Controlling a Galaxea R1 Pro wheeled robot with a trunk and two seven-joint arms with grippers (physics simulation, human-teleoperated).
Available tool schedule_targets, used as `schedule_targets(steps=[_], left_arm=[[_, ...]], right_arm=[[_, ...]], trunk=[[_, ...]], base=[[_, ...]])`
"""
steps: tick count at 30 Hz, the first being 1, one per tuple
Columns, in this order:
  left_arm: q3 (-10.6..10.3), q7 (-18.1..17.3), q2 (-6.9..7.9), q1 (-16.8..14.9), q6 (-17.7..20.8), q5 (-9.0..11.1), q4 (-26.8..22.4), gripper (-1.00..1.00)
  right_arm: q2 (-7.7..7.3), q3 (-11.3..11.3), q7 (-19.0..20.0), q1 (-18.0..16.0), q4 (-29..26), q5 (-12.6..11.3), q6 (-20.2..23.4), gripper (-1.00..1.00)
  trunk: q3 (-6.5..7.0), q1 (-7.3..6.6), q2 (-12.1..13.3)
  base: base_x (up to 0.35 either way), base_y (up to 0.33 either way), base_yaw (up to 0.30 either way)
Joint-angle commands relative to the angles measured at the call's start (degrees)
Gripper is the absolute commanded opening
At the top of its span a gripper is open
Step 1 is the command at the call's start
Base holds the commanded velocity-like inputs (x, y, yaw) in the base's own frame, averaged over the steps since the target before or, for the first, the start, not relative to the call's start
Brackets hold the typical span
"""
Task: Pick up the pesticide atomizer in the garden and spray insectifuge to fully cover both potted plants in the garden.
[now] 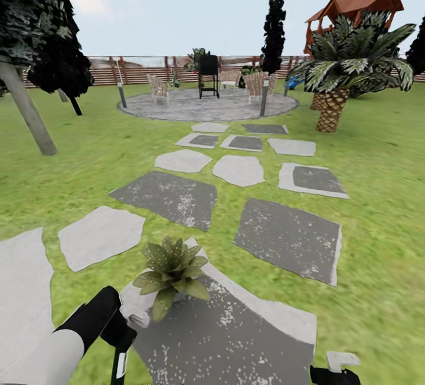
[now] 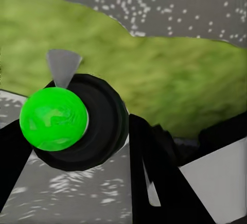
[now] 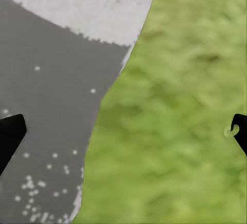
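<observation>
One potted plant (image 1: 172, 268), a low rosette of pointed green leaves, stands on the near grey slab (image 1: 236, 332) just ahead of me. My left gripper (image 1: 120, 336) hangs low at the plant's left, shut on the pesticide atomizer (image 1: 120, 366). The left wrist view looks down on the atomizer's (image 2: 98, 126) round black body and bright green top (image 2: 53, 119), held in the left gripper (image 2: 82, 149) between dark fingers (image 2: 159, 177). My right gripper (image 1: 334, 373) sits at the lower right; its fingertips (image 3: 10, 134) stand wide apart, open over slab edge and grass.
Grey stepping slabs (image 1: 168, 196) lead across the lawn to a round paved patio (image 1: 206, 105) with chairs and a black grill (image 1: 208, 75). A palm (image 1: 332, 108) stands at the right, a leaning trunk (image 1: 29, 117) at the left, and a wooden fence (image 1: 136, 71) behind.
</observation>
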Motion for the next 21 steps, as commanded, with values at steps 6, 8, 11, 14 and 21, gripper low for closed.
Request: schedule_targets(steps=[6,8,11,14,21], left_arm=[[-0.05,-0.86,0.03,-0.03,0.16,-0.36,-0.53,-1.0],[-0.04,-0.82,-0.01,0.0,0.17,-0.35,-0.54,-1.0],[-0.04,-0.77,-0.02,-0.01,0.17,-0.35,-0.56,-1.0],[-0.03,-0.73,-0.08,-0.02,0.17,-0.32,-0.6,-1.0],[0.0,-0.72,-0.11,-0.03,0.17,-0.31,-0.64,-1.0]], right_arm=[[0.0,0.51,-0.12,-0.01,0.01,-0.53,-0.16,1.0],[-0.05,0.45,-0.12,-0.02,0.04,-0.55,-0.16,1.0],[-0.14,0.43,-0.09,-0.01,0.21,-0.46,-0.16,1.0],[-0.31,0.42,-0.04,-0.02,0.26,-0.39,-0.16,1.0],[-0.15,0.49,0.11,-0.02,0.18,-0.45,-0.1,1.0]], trunk=[[-0.05,-0.01,-0.02],[-0.05,-0.01,-0.02],[-0.05,-0.01,-0.02],[-0.05,-0.01,-0.02],[-0.05,-0.01,-0.02]], base=[[0.0,0.0,0.265],[0.0,0.0,0.085],[0.0,-0.009,0.02],[0.002,-0.161,0.005],[0.096,-0.26,0.0]])
